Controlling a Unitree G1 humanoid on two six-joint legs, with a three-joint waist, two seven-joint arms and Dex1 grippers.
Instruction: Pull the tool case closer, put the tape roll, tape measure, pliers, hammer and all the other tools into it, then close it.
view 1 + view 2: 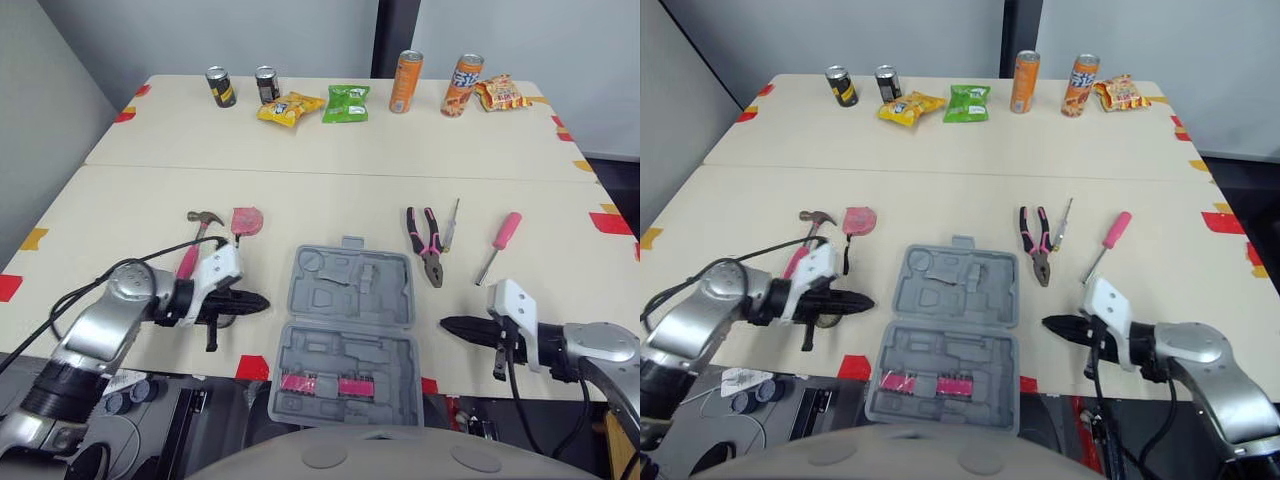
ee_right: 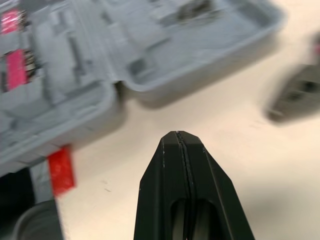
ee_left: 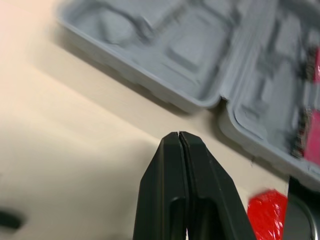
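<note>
An open grey tool case (image 1: 345, 330) lies at the table's front middle, its near half reaching past the edge and holding pink pieces (image 1: 320, 383). To its left lie a pink-handled hammer (image 1: 195, 235) and a pink tape measure (image 1: 246, 220). On its right are pink-and-black pliers (image 1: 425, 245), a thin screwdriver (image 1: 451, 222) and a pink-handled screwdriver (image 1: 500, 243). My left gripper (image 1: 262, 301) is shut and empty, pointing at the case's left side (image 3: 200, 60). Pointing at the case's right side (image 2: 150, 45), my right gripper (image 1: 445, 323) is also shut and empty.
Along the table's far edge stand two dark cans (image 1: 220, 86), two orange cans (image 1: 405, 81) and snack bags in yellow (image 1: 289, 107), green (image 1: 346, 102) and orange (image 1: 502, 93). Red tape marks (image 1: 252, 367) dot the table's edges.
</note>
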